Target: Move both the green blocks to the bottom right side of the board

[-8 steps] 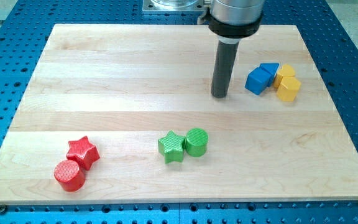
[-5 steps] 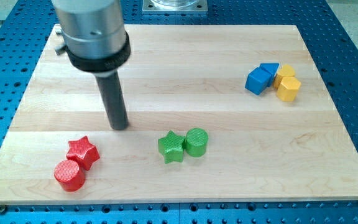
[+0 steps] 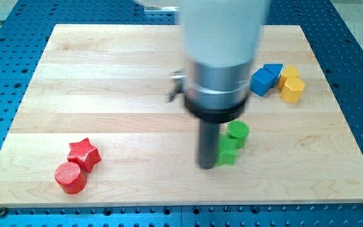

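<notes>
My tip rests on the board right of centre, low in the view. It touches the left side of a green block, whose shape is partly hidden by the rod. A green cylinder stands just above and to the right of that block, touching it. Both green blocks lie in the lower middle-right of the wooden board. The arm's body is blurred and covers the board's upper middle.
A red star and a red cylinder sit at the lower left. Two blue blocks and two yellow blocks cluster at the upper right.
My tip swept from the left of the green blocks to the right and down. It pushed both green blocks to the right; the cylinder now sits above the other green block.
</notes>
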